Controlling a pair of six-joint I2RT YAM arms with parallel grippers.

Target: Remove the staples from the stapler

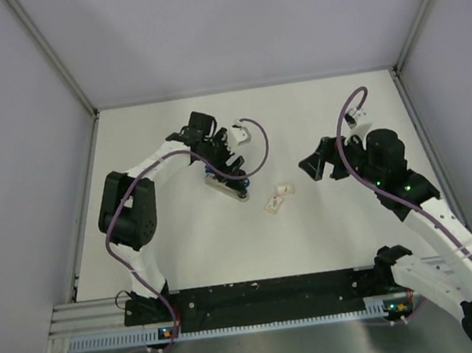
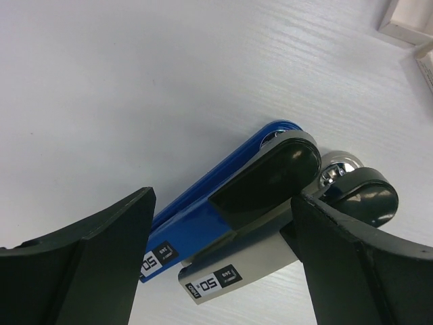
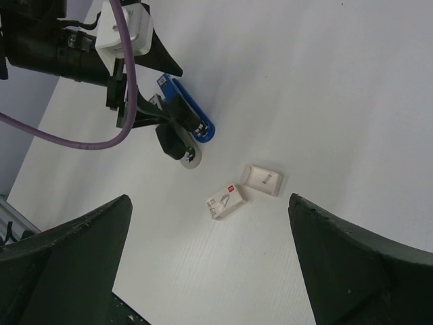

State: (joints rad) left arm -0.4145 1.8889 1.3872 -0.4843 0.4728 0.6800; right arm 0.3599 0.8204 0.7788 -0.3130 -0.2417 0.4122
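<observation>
- Two staplers point(image 2: 230, 196), one blue and one grey, are seen lying on the white surface point(image 1: 185, 252), a little left of centre and at mid depth.
- They are straddled by the left hand point(image 2: 222, 223). Its fingers are only starting to close on them, the left one at the blue body and the right one at the grey body.
- The blue body and the grey body are fanned apart, with a black end shown on each.
- The right hand point(image 1: 317, 167) is held above the surface to the right, well apart from the staplers, with its fingers spread wide and nothing between them.
- Two small whitish blocks point(image 3: 225, 200) point(image 3: 262, 179) are found just to the right of the staplers, between the two hands, close beside each other.
</observation>
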